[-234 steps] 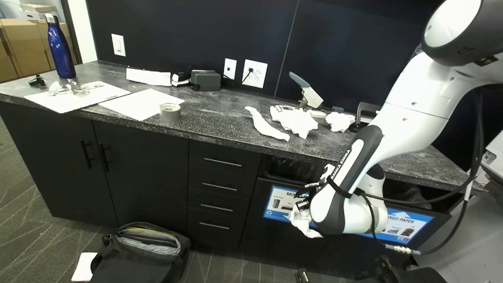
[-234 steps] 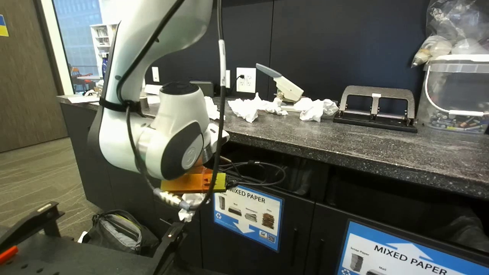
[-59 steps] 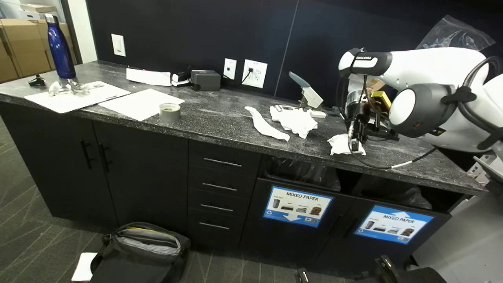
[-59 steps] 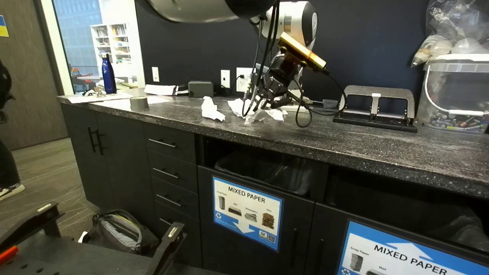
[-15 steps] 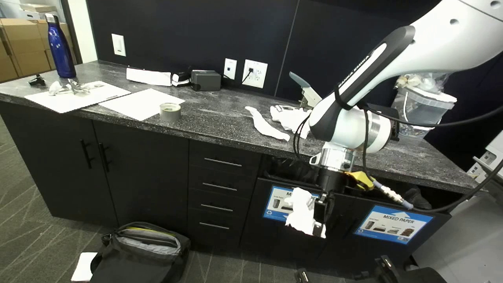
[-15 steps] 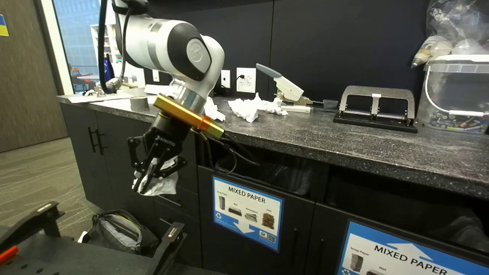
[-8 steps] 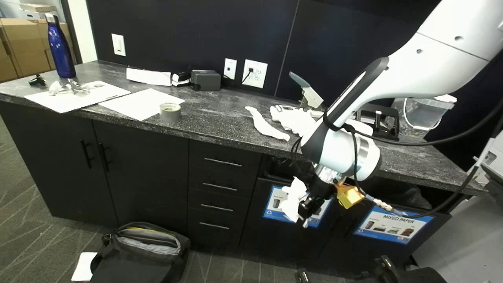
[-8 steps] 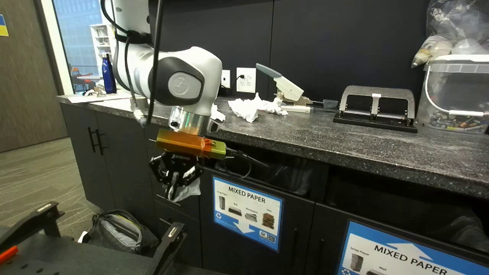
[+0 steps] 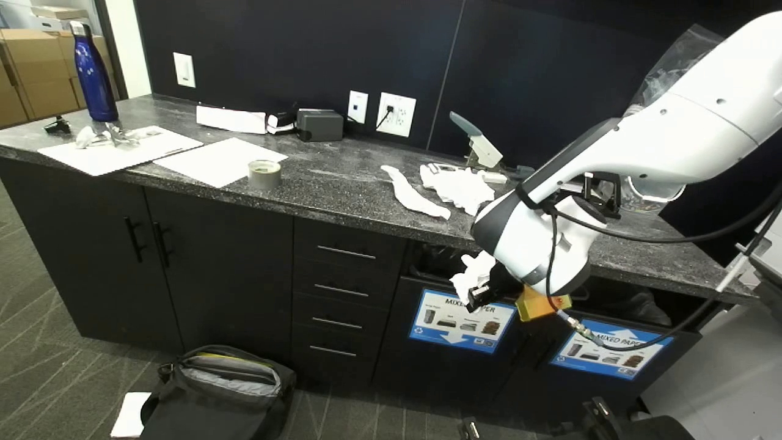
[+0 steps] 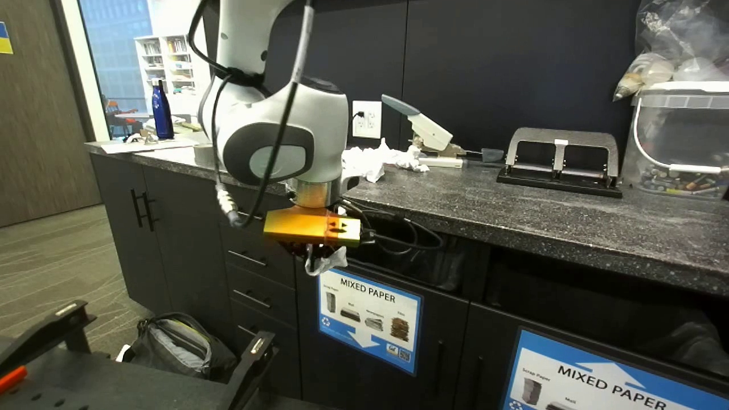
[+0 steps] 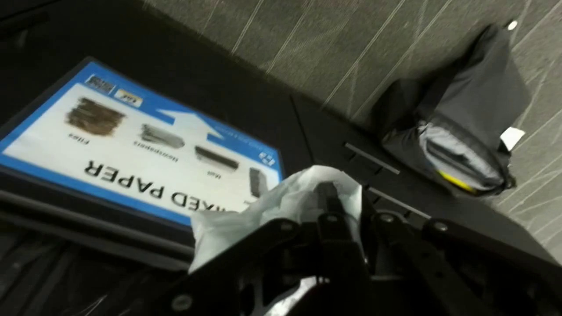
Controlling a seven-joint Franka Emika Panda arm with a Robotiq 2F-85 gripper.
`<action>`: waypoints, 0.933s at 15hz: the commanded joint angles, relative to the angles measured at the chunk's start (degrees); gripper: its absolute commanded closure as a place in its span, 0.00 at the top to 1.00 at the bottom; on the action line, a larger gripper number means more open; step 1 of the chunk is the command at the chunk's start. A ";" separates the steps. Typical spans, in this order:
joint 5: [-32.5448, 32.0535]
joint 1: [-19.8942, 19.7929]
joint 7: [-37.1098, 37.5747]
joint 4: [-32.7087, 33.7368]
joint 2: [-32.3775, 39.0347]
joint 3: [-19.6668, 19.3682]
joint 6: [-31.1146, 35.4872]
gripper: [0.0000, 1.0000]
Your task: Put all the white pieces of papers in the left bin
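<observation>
- We've got a crumpled white paper (image 9: 473,272) pinched in the claw (image 9: 478,296), jaws basically all the way together on it, with paper poking out past the tips.
- Left bin (image 9: 452,363) is right behind and below the claw; the paper hangs outside it, near its top edge. How far in front, we can't tell.
- Above the claw, on the counter (image 9: 342,165), we see a long white strip (image 9: 414,194) and a crumpled heap (image 9: 461,188). That strip only shows up for us in an exterior view.
- In an exterior view a yellow block (image 10: 313,226) hides most of the claw, but the wrist view shows us a finger (image 11: 327,197) pressed right into the paper.
- Well past the claw, an exterior view gives us the whole hole punch (image 10: 561,162).
</observation>
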 commanded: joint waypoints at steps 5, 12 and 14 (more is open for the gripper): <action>-18.20 -12.43 1.54 8.32 22.98 6.51 32.22 0.10; -40.88 0.34 25.06 19.42 32.25 -9.33 51.44 0.10; -41.67 7.28 33.82 23.23 33.27 -15.72 56.72 0.11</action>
